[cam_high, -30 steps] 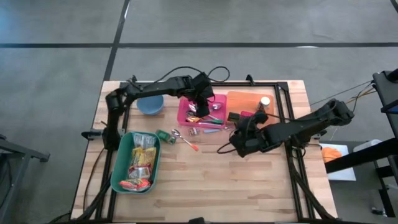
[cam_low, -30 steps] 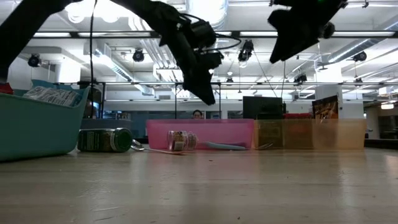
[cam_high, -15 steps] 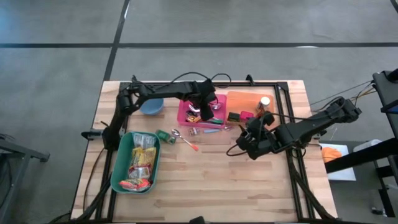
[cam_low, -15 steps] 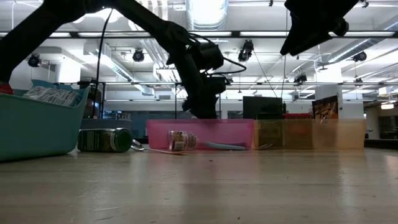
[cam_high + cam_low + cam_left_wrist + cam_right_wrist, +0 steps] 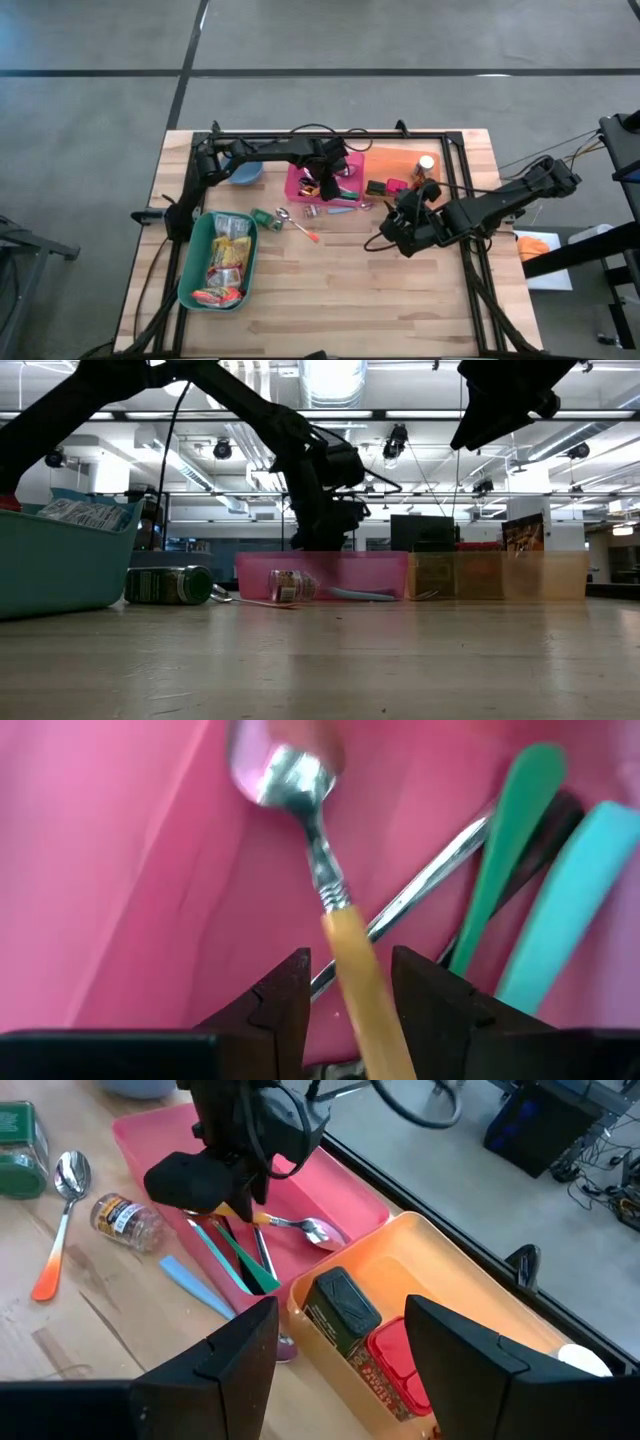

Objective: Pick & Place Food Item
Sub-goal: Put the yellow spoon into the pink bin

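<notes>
My left gripper (image 5: 325, 186) reaches down into the pink tray (image 5: 296, 190) and is closing on a spoon (image 5: 300, 810) with an orange handle and a metal bowl. Green, teal and metal utensils (image 5: 510, 870) lie beside it in the tray. My right gripper (image 5: 398, 218) hangs open above the table near the orange tray (image 5: 395, 160), with nothing between its fingers. The orange tray holds boxed food items (image 5: 345, 1315). A green can (image 5: 265, 217) and a small jar (image 5: 311, 211) lie on their sides on the table. My left gripper has the spoon's orange handle (image 5: 350, 965) between its two open fingers, a little behind the metal neck. The fingers come steeply from above and lie across the handle. The spoon's bowl (image 5: 320, 1231) is low over the tray floor; whether it touches, I cannot tell.
A teal bin (image 5: 195, 262) full of snack packets stands at the near left. A blue bowl (image 5: 242, 172) sits left of the pink tray. A second orange-handled spoon (image 5: 298, 227) and a blue utensil (image 5: 340, 210) lie on the table before the tray.
My left gripper has sunk down into the pink tray and tipped more steeply downward, staying partly open. My right arm shifted a little toward the table's right edge early on, then kept still.
</notes>
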{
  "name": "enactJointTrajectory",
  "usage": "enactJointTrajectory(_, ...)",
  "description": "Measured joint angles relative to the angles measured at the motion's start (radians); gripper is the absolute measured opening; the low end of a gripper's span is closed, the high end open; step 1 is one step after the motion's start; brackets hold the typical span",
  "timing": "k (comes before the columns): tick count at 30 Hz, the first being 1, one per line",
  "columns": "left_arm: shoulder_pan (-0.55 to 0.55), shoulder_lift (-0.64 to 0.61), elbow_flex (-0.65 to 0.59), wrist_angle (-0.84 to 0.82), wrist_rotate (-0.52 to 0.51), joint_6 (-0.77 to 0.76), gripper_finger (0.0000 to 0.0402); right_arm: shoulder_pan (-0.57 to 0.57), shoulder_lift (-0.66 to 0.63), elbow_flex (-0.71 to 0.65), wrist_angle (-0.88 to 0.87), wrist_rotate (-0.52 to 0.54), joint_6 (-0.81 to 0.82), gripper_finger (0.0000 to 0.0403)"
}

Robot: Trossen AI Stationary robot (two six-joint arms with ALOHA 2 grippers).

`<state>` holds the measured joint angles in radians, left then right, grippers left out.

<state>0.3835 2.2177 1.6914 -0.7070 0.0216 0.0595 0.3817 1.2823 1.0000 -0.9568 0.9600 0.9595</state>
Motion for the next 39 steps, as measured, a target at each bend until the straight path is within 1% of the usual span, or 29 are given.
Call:
enactJointTrajectory(5,-0.001,0.007,0.004,-0.04,-0.009,-0.033,0.0141,0.0,0.0,0.0,0.003,-0.015,0.006,0.0217)
enactJointTrajectory(7,0.0,0.005,0.009,-0.079,-0.017,-0.049,0.0133,0.0,0.0,0.0,0.005,-0.016,0.006,0.0217)
enactJointTrajectory(11,-0.001,0.005,0.009,-0.144,-0.023,-0.057,0.0092,0.0,0.0,0.002,0.006,-0.017,0.006,0.0217)
enactJointTrajectory(14,-0.003,0.005,0.006,-0.151,-0.022,-0.033,0.0054,0.0,0.0,0.003,0.006,-0.021,0.006,0.0217)
enactJointTrajectory(18,-0.005,-0.001,0.007,-0.15,-0.022,-0.025,0.0021,0.0,0.0,0.003,0.006,-0.045,0.006,0.0217)
enactJointTrajectory(23,-0.005,-0.001,0.008,-0.149,-0.021,-0.036,0.0005,0.0,0.0,0.004,0.006,-0.071,0.002,0.0217)
enactJointTrajectory(29,-0.005,-0.001,0.007,-0.15,-0.021,-0.093,0.0002,0.0,0.0,0.004,0.005,-0.076,-0.002,0.0217)
enactJointTrajectory(34,-0.008,-0.003,0.013,-0.16,-0.022,-0.094,0.0001,0.0,0.0,0.004,0.005,-0.08,0.0,0.0217)
enactJointTrajectory(39,-0.015,-0.032,0.008,-0.18,-0.021,-0.094,0.0,0.0,0.0,0.004,0.005,-0.082,0.015,0.0217)
